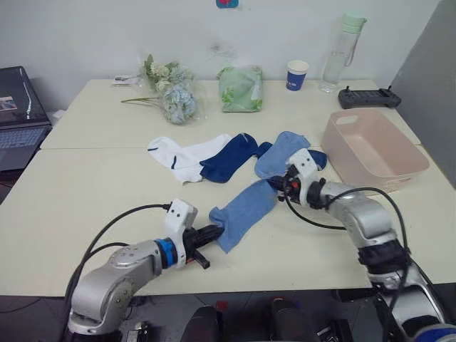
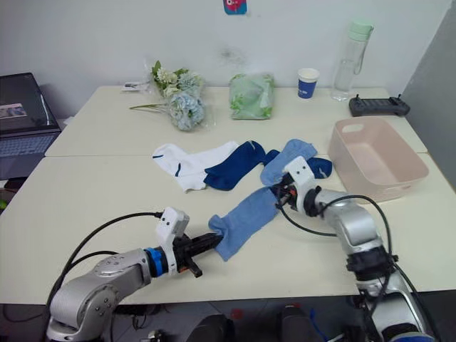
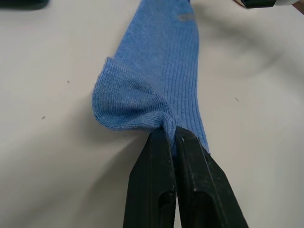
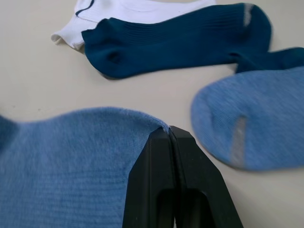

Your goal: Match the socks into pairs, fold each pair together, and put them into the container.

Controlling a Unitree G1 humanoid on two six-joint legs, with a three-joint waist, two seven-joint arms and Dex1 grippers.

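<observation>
- Nearest the counter's (image 1: 85, 214) front edge, the left claw (image 1: 216, 231) is clamped on the cuff end of a light blue sock (image 1: 246, 209); the knit bunches up just where the black fingers (image 3: 164, 156) pinch it.
- That sock lies stretched flat on the counter, running away and to the right, and at its far end the right claw (image 1: 279, 187) is closed tight on the toe edge. So both claws hold one sock, one at each end.
- I'd say this is the pairing step: the held sock looks ready to be carried onto its mate, or folded end to end. The next move calls for both arms lifting together so the knit doesn't slip out.
- Just beyond the right claw lies the second light blue sock (image 1: 281, 153), with a dark navy sock (image 1: 229, 157) and a white sock (image 1: 182, 155) overlapping further left.
- The pink container (image 1: 377, 171) sits to the right, apart from the socks, with no sock in it that I can see.
</observation>
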